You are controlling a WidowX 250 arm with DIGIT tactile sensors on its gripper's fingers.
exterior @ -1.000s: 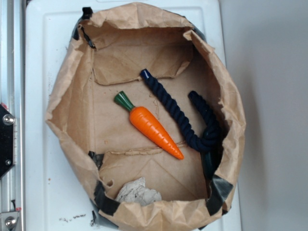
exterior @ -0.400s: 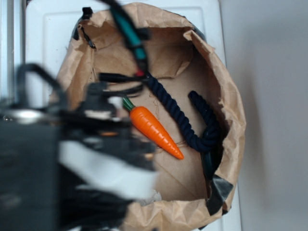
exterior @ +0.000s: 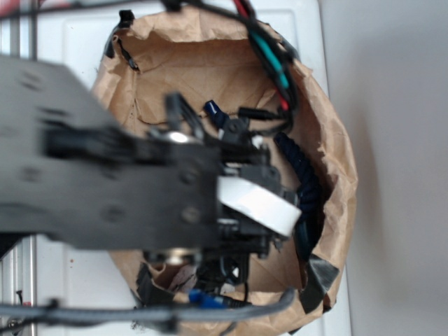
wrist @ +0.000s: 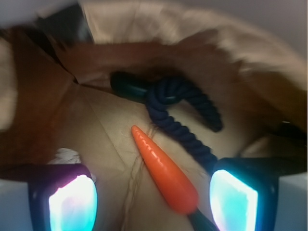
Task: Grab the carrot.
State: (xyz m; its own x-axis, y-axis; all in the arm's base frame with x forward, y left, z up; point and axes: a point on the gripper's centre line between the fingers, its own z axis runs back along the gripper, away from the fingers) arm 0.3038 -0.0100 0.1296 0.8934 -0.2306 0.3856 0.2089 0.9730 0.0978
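Note:
The orange carrot [wrist: 166, 171] lies on the floor of the brown paper bag [wrist: 96, 120], tip pointing away, its dark green stem at the bottom edge of the wrist view. My gripper [wrist: 154, 199] is open above it. The carrot's thick end sits between the two glowing pads [wrist: 72, 204], nearer the right one, with gaps on both sides. In the exterior view the black arm and gripper [exterior: 245, 203] cover the bag's middle and hide the carrot.
A dark navy twisted rope [wrist: 185, 113] curls just beyond and right of the carrot; part of it shows in the exterior view [exterior: 301, 168]. The bag's crumpled walls [exterior: 332, 147] ring the space. White crumpled paper [wrist: 65, 156] lies by the left pad. The bag rests on a white tray [exterior: 70, 42].
The arm came in from the left and moved right over the bag's middle. It now covers the carrot in the exterior view.

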